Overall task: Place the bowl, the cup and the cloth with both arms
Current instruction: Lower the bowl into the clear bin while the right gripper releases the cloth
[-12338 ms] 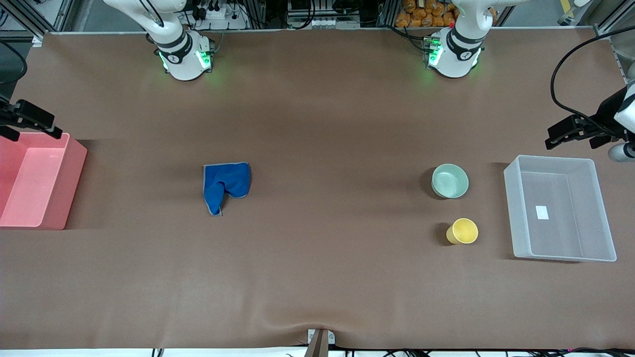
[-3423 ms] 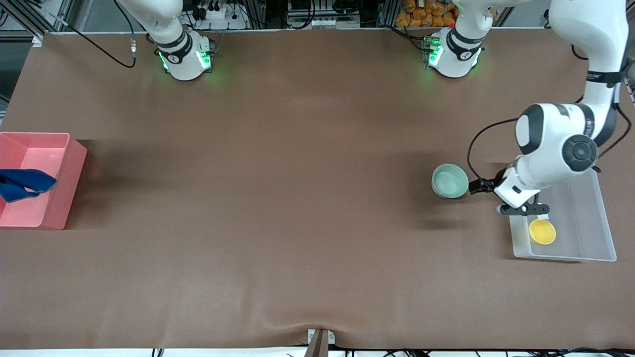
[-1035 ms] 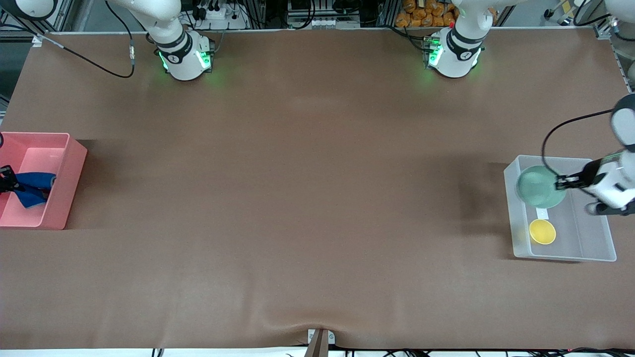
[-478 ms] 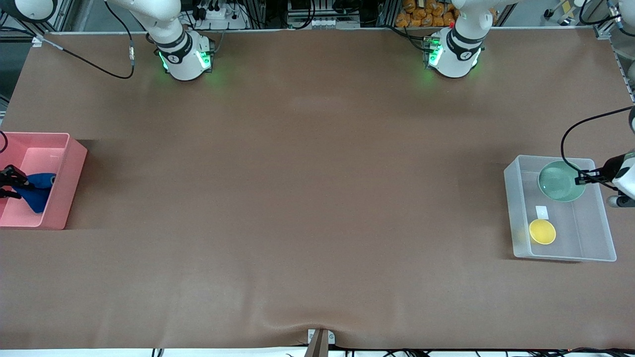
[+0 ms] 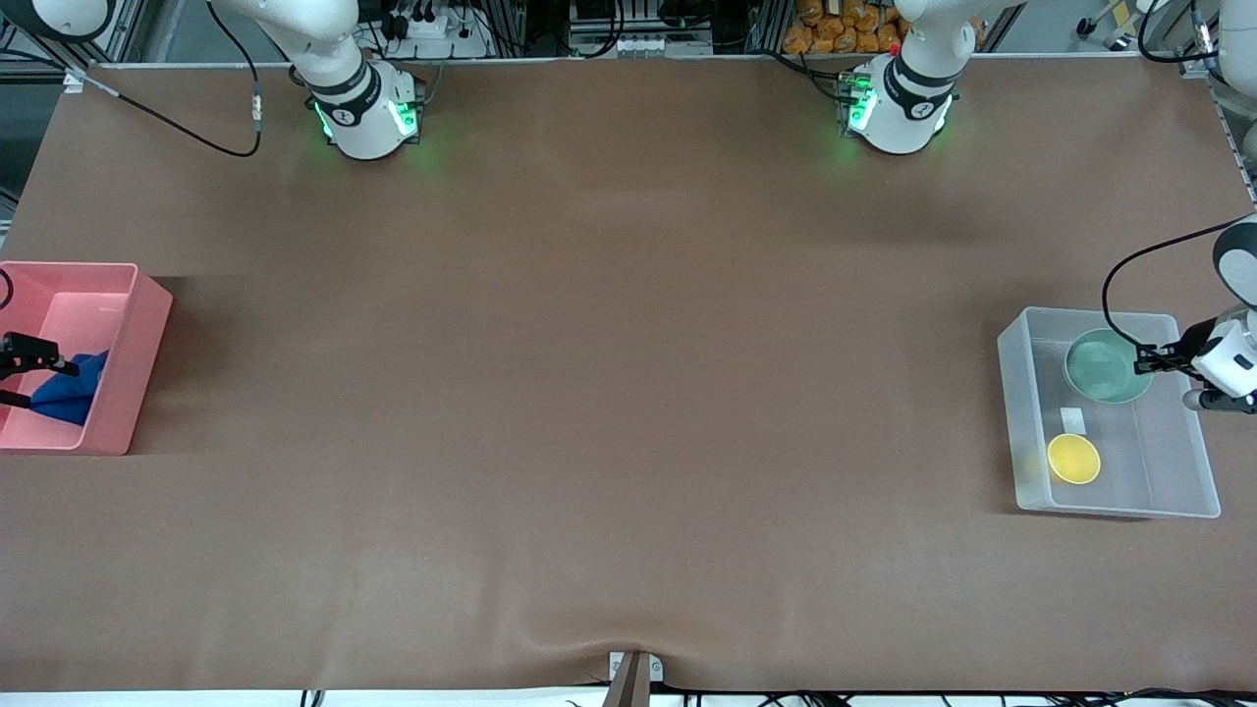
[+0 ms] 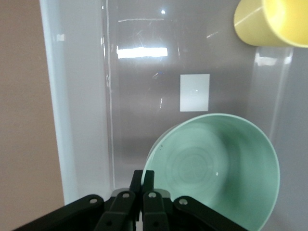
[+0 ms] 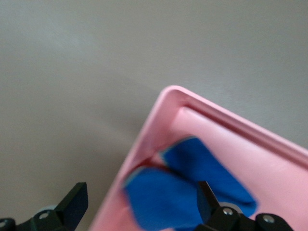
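The mint-green bowl is inside the clear bin, at the end of the bin farther from the front camera. My left gripper is shut on the bowl's rim; in the left wrist view the fingers pinch the rim of the bowl. The yellow cup stands in the same bin, nearer to the front camera, and shows in the left wrist view. The blue cloth lies in the pink bin. My right gripper is open over it, apart from the cloth.
A white label lies on the clear bin's floor between bowl and cup. The pink bin's rim sits at the right arm's end of the brown table. A cable hangs from the right arm.
My left gripper has lowered the bowl deeper into the clear bin. My right gripper has opened and the cloth has dropped into the pink bin.
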`<state>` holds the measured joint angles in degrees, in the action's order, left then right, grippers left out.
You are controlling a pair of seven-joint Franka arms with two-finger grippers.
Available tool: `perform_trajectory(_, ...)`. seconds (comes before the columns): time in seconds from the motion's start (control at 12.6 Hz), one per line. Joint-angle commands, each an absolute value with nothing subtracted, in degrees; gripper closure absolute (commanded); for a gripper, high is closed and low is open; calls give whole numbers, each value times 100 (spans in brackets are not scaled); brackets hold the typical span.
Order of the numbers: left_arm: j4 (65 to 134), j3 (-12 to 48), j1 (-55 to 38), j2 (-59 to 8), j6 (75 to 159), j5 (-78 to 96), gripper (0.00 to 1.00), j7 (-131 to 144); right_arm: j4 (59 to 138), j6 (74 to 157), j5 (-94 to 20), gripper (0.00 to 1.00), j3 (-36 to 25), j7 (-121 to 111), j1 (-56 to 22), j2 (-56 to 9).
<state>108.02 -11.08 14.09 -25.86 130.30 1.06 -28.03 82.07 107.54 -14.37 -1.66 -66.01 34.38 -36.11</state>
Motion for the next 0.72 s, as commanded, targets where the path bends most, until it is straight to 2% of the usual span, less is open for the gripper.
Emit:
perform_trajectory(0.0, 11065, -1072, 1476, -2698, 13604, 97, 100, -2970, 8183, 10424, -1144, 0, -158, -5725, 3209, -3218)
perform_trajectory(0.4, 11057, -1037, 1565, -3041, 13931, 105, 100, -3313, 8454, 9968, -230, 0, -167, -3116, 2322, -2270)
perform_trajectory(0.48, 11048, -1037, 1530, -3032, 13931, 105, 85, -3340, 8594, 9819, -98, 0, -167, -2711, 2146, -2007)
perform_trajectory(0.56, 11039, -1020, 1521, -3024, 13931, 114, 64, -3340, 8700, 9617, 69, 0, -167, -2202, 1944, -1769)
perform_trajectory(0.64, 11013, -1011, 1486, -3023, 13922, 106, 13, -3349, 8745, 9389, 210, 0, -167, -1736, 1716, -1540)
